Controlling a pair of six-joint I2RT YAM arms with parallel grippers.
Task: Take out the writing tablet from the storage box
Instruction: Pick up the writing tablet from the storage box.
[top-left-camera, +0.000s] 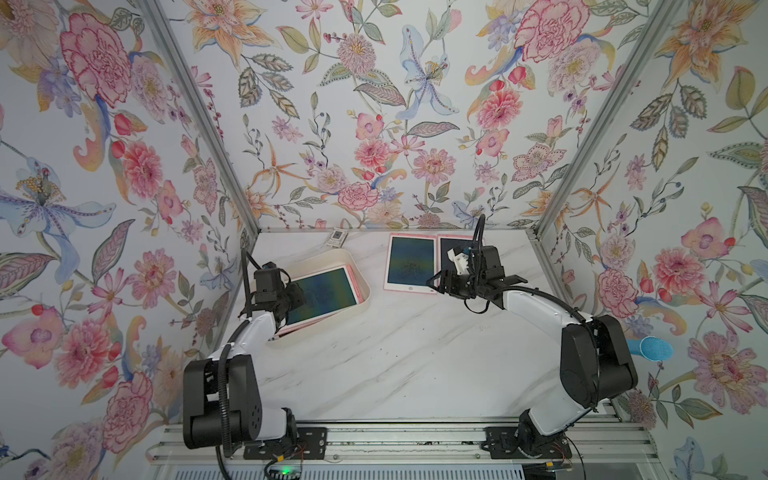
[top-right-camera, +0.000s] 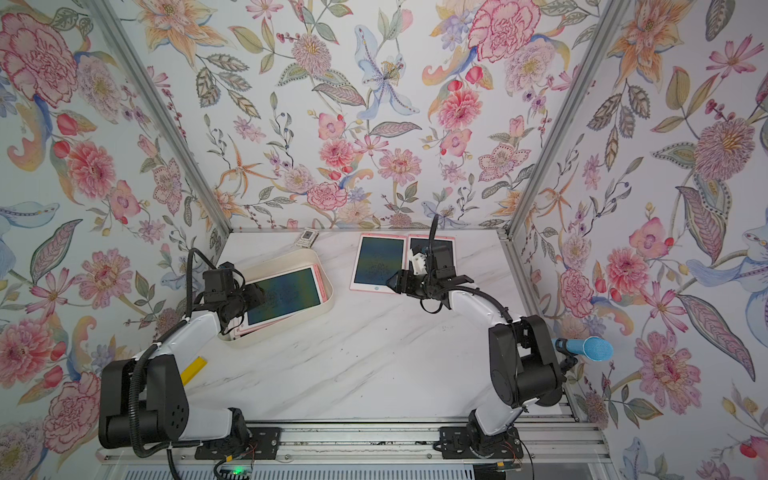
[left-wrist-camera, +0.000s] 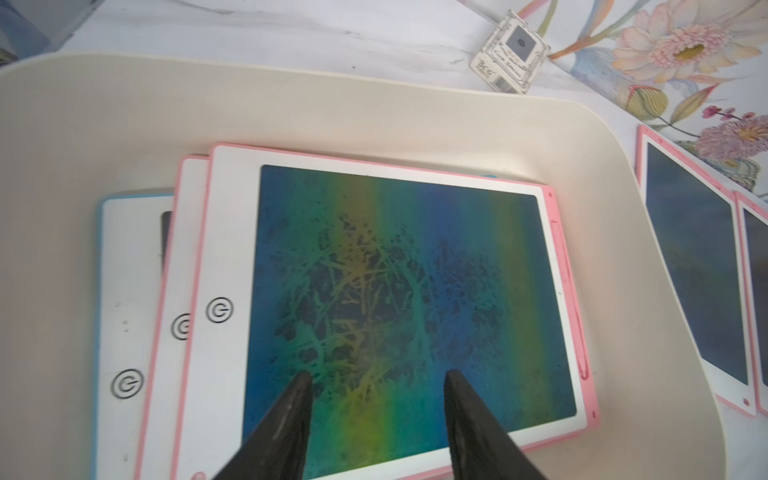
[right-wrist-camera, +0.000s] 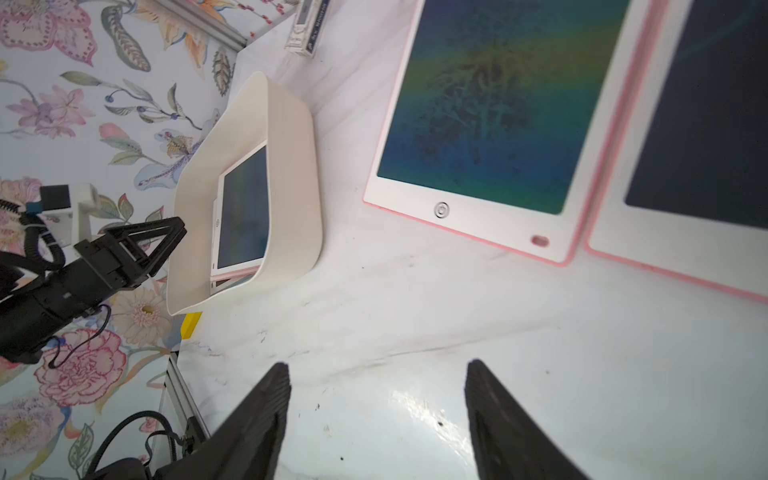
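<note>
the writing tablet lies flat inside the storage box, on top of a fanned stack; a second pink-framed one and a blue-framed one peek out from under it. the left gripper hangs above its screen inside the box, jaws about half apart and holding nothing. the right gripper is outside the box over bare table, jaws wide and empty. two more tablets lie on the table well apart from the box.

the tablet looks thin, stiff and light, with a slick screen that likely marks under pressure. lying flush on the stack it offers no gap, so the pink frame at an edge close to the box wall seems the best hold: tip that edge up first, then pinch across the thickness. the box looks light and may slide if pushed.
</note>
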